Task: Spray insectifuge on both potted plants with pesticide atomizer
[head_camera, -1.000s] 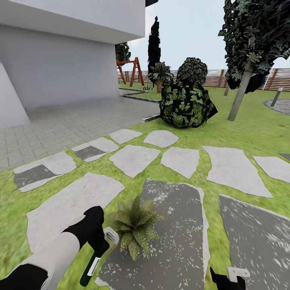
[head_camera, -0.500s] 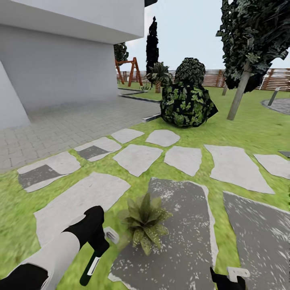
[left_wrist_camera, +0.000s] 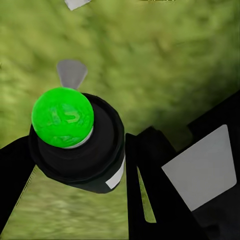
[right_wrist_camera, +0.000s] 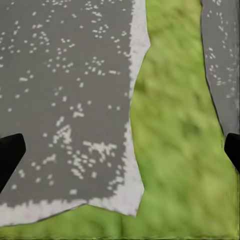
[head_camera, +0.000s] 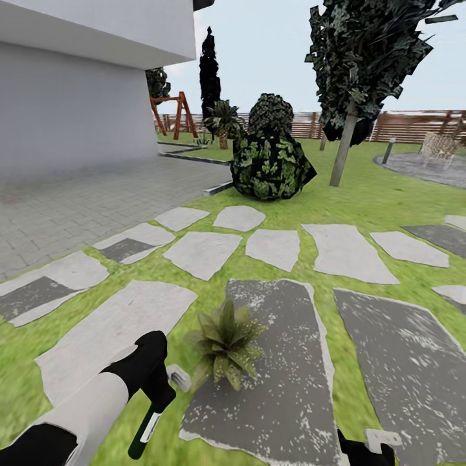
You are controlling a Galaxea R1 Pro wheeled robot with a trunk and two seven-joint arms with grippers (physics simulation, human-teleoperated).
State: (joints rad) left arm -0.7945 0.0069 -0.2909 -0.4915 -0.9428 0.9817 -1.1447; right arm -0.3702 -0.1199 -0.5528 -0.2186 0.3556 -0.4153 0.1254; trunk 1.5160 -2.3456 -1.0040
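Note:
My left gripper (head_camera: 156, 393) is shut on the pesticide atomizer (head_camera: 146, 428), whose dark bottle hangs below the fingers with its white trigger head (head_camera: 178, 378) pointing right. In the left wrist view the atomizer (left_wrist_camera: 80, 150) shows its green dot between the black fingers (left_wrist_camera: 150, 185). One potted plant (head_camera: 225, 344), a low rosette of olive-green leaves, stands at the edge of a dark stone slab (head_camera: 278, 362), just right of the trigger head. My right gripper (head_camera: 366, 448) sits low at the front right. It (right_wrist_camera: 120, 152) is open over the slab's edge and grass.
Pale and dark stone slabs (head_camera: 202, 254) cross the lawn ahead. A leafy bush (head_camera: 268, 165) and a tree (head_camera: 346, 139) stand beyond them. The grey house wall (head_camera: 65, 110) and paving lie to the left, with a wooden fence (head_camera: 401, 126) at the back.
The whole picture has shifted left, so the camera has turned right. Both arms hold the same pose in the picture, and the atomizer stays in the left gripper.

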